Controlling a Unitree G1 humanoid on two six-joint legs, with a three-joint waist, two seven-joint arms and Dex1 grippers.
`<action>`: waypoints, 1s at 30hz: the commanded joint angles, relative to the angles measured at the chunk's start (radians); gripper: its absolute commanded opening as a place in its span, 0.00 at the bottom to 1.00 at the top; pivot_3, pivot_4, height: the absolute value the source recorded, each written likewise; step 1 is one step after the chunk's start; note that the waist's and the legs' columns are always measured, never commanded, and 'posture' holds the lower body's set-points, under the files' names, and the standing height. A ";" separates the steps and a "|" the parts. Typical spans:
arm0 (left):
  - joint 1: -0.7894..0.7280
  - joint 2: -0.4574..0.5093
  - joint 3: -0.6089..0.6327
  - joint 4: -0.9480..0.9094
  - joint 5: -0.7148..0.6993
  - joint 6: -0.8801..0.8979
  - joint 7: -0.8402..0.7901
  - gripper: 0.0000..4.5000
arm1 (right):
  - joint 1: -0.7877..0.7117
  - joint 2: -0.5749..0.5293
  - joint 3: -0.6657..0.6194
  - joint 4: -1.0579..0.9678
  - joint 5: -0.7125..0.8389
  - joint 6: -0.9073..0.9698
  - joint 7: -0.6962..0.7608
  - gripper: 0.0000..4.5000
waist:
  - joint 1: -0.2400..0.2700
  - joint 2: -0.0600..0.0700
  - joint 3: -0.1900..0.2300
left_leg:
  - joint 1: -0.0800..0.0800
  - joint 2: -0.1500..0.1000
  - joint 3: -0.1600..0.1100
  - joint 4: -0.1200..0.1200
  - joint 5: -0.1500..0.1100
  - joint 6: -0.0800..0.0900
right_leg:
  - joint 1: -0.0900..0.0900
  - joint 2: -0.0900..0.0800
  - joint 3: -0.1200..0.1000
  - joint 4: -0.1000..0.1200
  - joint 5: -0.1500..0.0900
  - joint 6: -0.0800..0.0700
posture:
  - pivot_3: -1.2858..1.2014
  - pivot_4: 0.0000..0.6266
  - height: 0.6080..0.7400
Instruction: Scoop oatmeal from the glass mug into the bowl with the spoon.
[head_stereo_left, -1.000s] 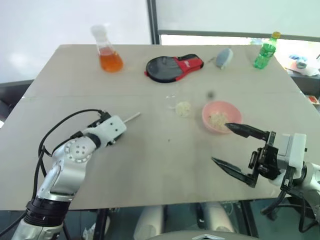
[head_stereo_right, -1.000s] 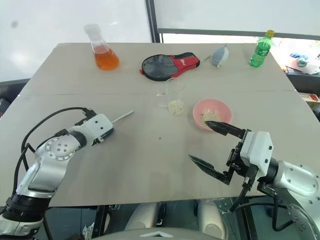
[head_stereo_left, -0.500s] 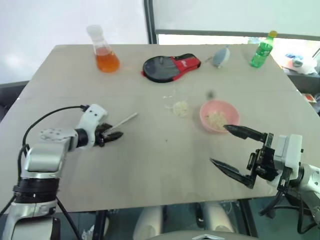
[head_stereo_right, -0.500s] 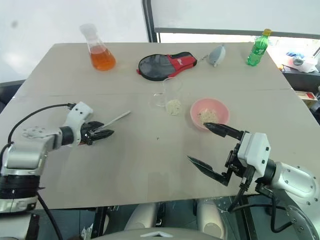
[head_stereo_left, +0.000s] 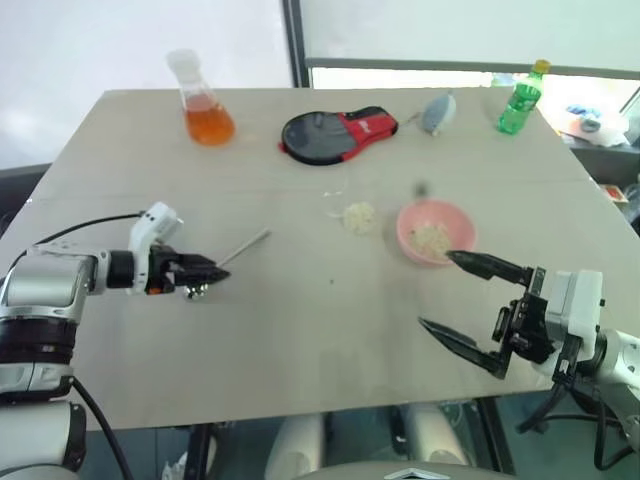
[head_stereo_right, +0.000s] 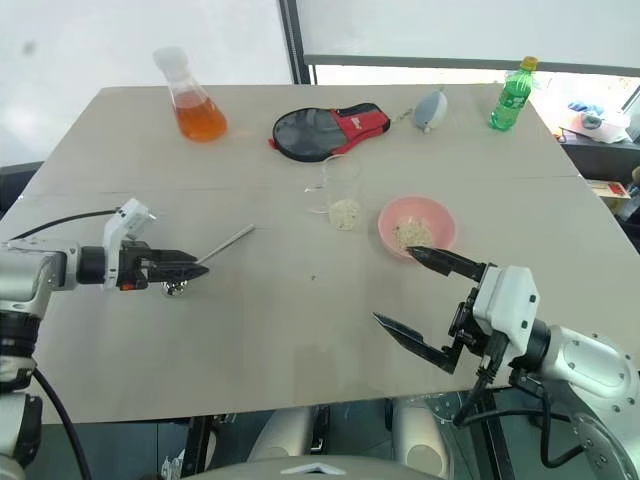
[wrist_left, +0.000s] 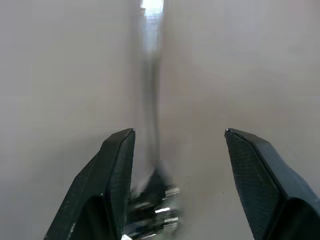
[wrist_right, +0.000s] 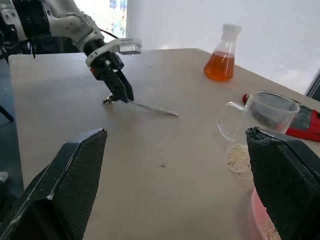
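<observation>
Spoon on table, bowl end between open left hand fingers

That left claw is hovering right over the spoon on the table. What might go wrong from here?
Two risks, I'd guess. The spoon lies flat on the table, with the open left gripper over its bowl end, so the fingers could slip off or push it away. Later, the glass mug stands right beside the pink bowl, so a clumsy scoop might tip it.

Lab-like room, conical flask, plain table
</observation>
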 joint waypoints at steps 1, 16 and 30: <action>-0.018 -0.014 0.125 -0.296 -0.247 0.231 0.020 0.65 | 0.006 -0.005 -0.033 -0.037 0.016 -0.007 -0.003 1.00 | 0.002 -0.001 0.001 | 0.000 0.000 0.000 0.000 0.000 0.000 | 0.000 0.000 0.000 0.000 0.000 0.000 | 0.52 0.24 1.00; 0.135 -0.097 0.219 -0.336 -0.284 0.291 0.363 0.65 | 0.020 0.002 -0.027 -0.031 0.005 -0.021 0.012 1.00 | -0.005 0.000 0.001 | 0.003 -0.001 0.001 -0.001 0.000 0.000 | 0.000 0.002 0.002 0.001 0.000 0.000 | 0.52 0.24 1.00; 0.259 -0.207 0.139 -0.327 -0.282 0.301 0.500 0.60 | 0.009 -0.002 -0.023 -0.044 0.005 -0.008 -0.010 1.00 | 0.001 0.003 -0.001 | 0.003 0.000 0.001 -0.001 0.000 0.000 | 0.001 0.000 0.002 0.000 0.000 0.000 | 0.52 0.24 1.00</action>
